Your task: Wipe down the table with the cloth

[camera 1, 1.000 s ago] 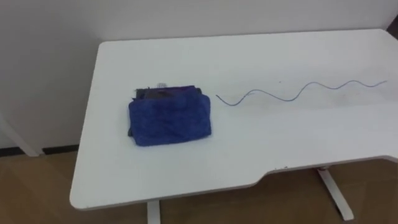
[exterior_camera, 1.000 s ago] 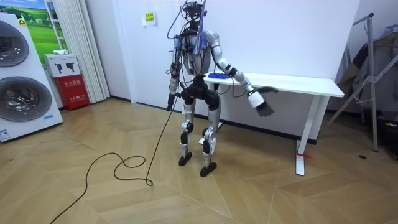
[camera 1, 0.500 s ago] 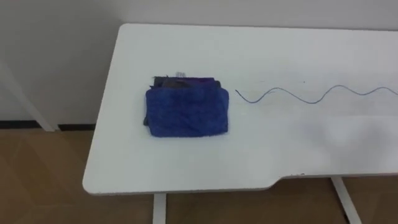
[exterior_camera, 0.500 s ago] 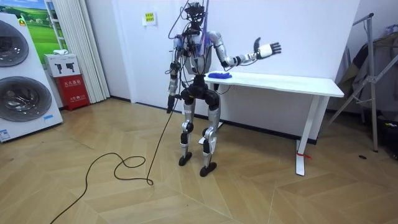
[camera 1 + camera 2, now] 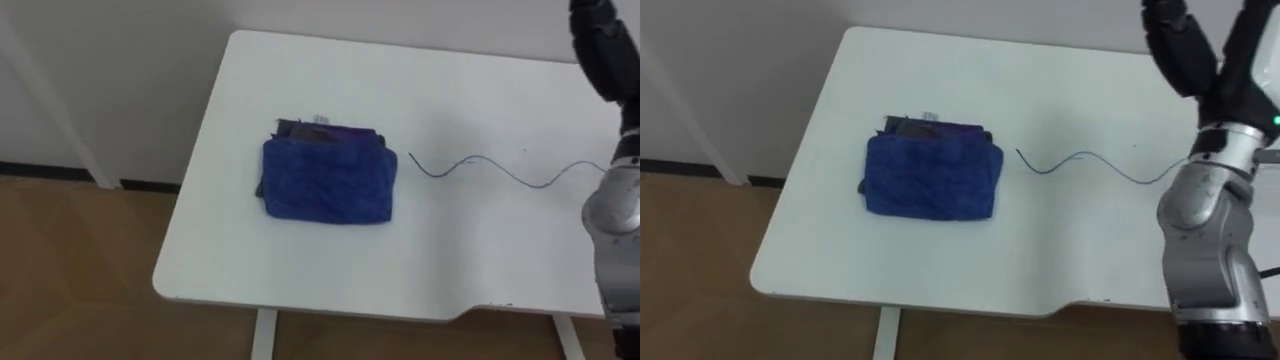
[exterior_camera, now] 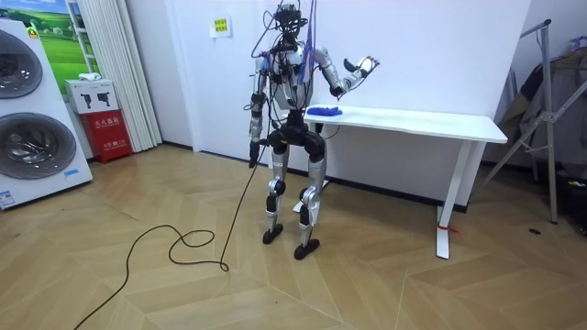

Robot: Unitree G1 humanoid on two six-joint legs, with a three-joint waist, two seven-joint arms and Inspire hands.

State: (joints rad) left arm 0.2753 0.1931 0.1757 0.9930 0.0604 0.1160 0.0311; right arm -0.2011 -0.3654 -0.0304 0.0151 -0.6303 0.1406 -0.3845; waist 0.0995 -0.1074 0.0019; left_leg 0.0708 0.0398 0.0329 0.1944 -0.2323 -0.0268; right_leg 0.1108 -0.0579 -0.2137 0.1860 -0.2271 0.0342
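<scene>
In the room view, a washing machine (image 6: 27, 110) stands at nine o'clock, a red cabinet (image 6: 103, 134) just beside it; a clothes rack (image 6: 550, 110) at three o'clock.

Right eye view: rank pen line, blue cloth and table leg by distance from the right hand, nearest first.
Right hand is at upper right.
1. pen line, right of centre, below the hand.
2. blue cloth, left of centre.
3. table leg, bottom left of the view.

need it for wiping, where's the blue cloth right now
In the eye views the folded blue cloth lies on the white table toward its left end, just left of the wavy blue line.
</scene>
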